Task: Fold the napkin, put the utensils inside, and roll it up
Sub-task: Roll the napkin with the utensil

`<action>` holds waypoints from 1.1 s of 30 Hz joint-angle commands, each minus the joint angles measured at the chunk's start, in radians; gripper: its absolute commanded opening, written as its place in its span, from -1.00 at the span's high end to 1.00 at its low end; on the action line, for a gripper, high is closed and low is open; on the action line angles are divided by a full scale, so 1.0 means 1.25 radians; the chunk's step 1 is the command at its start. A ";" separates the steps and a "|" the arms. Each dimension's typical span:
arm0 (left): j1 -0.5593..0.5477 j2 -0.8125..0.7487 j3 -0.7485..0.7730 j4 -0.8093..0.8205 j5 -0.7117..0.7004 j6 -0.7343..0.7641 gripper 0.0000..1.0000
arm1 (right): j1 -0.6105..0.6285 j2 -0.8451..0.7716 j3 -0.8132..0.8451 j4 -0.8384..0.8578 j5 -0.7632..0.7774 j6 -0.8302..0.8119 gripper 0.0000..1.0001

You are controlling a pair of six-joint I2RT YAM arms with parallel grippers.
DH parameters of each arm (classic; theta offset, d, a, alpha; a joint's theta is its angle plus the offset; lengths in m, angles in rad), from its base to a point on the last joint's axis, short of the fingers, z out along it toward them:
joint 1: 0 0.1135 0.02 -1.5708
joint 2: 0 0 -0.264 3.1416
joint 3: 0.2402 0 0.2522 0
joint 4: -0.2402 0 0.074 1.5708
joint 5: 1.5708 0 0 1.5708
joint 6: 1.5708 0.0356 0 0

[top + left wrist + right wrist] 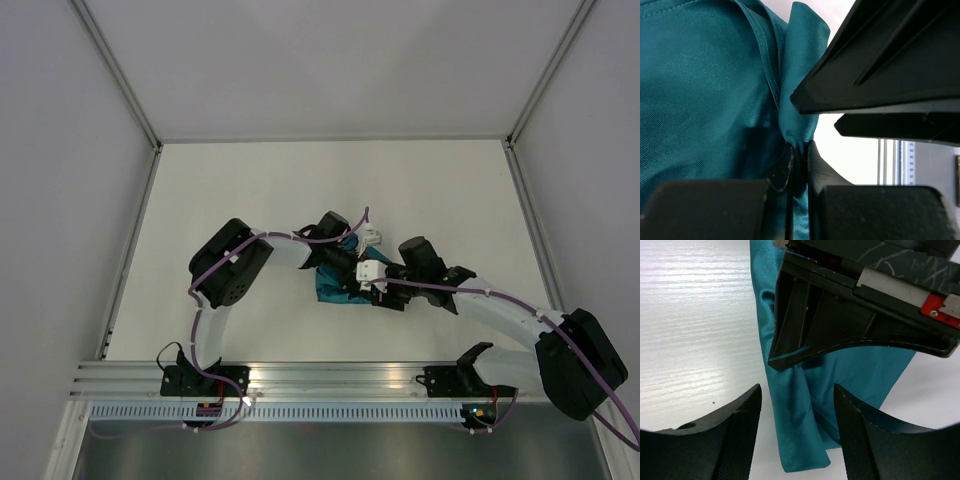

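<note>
Pinches teal napkin (700,90) fold with left gripper (801,150); holds right gripper (797,390) parted, empty, astride it. White wood-grain table (695,315), white walls (330,60).

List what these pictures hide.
Top view: both arms cover most of the napkin; its shape is unclear.
Left wrist: the napkin runs past the top and left edges; the right fingers block the rest.
Right wrist: the left fingers cover the napkin's upper part.

Bent left arm (232,268) and long-reaching right arm (500,305) meeting mid-worktop, left end effector (800,155) pinched tight on a fold of the napkin (705,90), right end effector (797,400) with fingers spread apart, just beside the left
</note>
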 commanded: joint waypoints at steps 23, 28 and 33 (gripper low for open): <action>0.030 -0.013 0.000 -0.042 -0.020 -0.048 0.33 | 0.070 0.112 -0.008 0.003 0.109 -0.034 0.79; 0.047 -0.073 -0.012 0.016 -0.054 -0.086 0.23 | 0.070 0.128 0.015 -0.065 0.093 -0.031 0.83; 0.075 -0.143 -0.036 0.080 -0.134 -0.117 0.18 | 0.055 0.163 0.039 -0.113 0.051 -0.023 0.86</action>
